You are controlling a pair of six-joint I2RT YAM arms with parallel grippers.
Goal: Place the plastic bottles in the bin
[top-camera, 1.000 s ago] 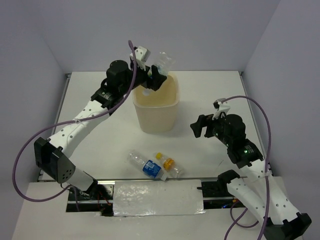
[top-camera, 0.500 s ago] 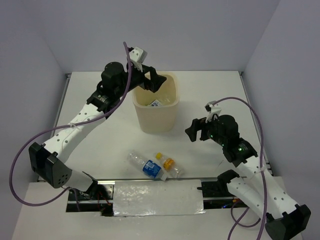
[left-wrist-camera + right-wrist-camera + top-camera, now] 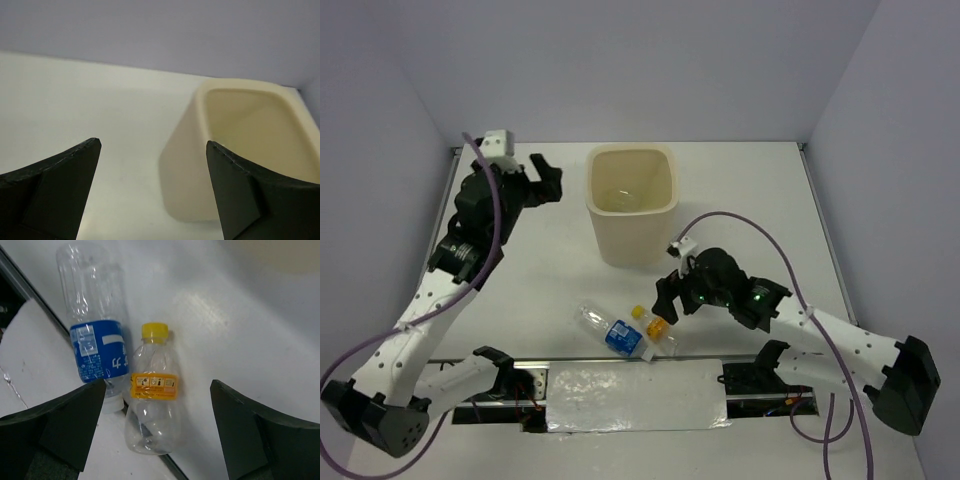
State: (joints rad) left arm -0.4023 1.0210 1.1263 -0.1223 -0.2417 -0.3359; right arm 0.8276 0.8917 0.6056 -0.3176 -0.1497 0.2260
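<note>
White table (image 3: 520, 290), bin (image 3: 630, 245) (contents unclear), blue-label bottle (image 3: 92, 347), yellow-cap bottle (image 3: 152, 390) outside it, L tool (image 3: 152, 144), R tool (image 3: 159, 385) wide.

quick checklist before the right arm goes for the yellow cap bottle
1. Right fingers open and empty: ok.
2. Yellow-cap bottle lined up between them: ok, it lies on its side in the middle of the gap in the wrist view.
3. Room around it: not ok, the blue-label bottle lies close beside it, its cap end at one fingertip.
4. Height above the bottle: cannot tell.
5. Bin upright, mouth open: ok.
6. Left fingers out of the way: ok, open, empty, off to the bin's side.
</note>
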